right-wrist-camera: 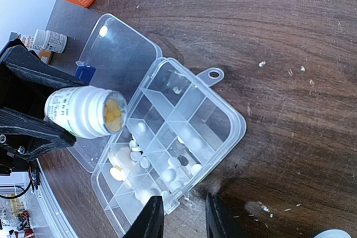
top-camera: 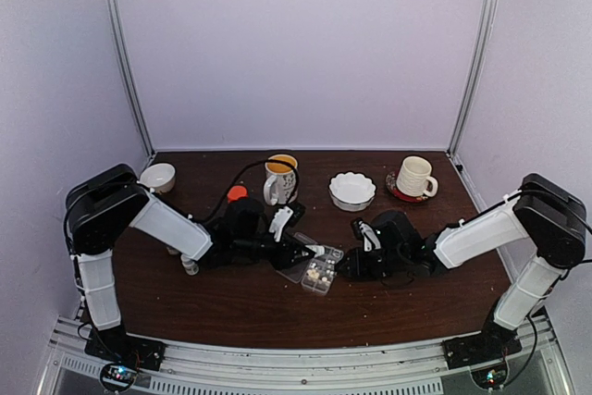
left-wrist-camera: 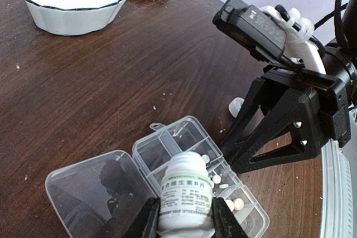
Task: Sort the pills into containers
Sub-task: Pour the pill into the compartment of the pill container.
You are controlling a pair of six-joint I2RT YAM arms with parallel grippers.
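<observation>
A small white bottle (left-wrist-camera: 186,190) is pinched between the fingers of the left gripper (left-wrist-camera: 186,217) and is held tilted, almost on its side, above the organizer box (right-wrist-camera: 235,122). Its open mouth is turned toward the right wrist camera, and tan pills (right-wrist-camera: 113,112) are seen packed inside it. The box is laid flat on the dark wooden table (left-wrist-camera: 111,82) between the two grippers, with its clear lid (right-wrist-camera: 120,54) swung fully open and resting on the table beside it. Whitish pills (right-wrist-camera: 178,166) are scattered through several compartments nearest the right gripper (right-wrist-camera: 184,217), and a few yellowish ones (right-wrist-camera: 118,172) are gathered in a compartment below the bottle's mouth; the compartments toward the tab end are seen almost bare. The right gripper's fingers are held a little apart at the box's near rim, with table showing in the gap; no grip on the box can be made out. A scalloped white bowl (left-wrist-camera: 72,22) is set well apart, farther back on the table
</observation>
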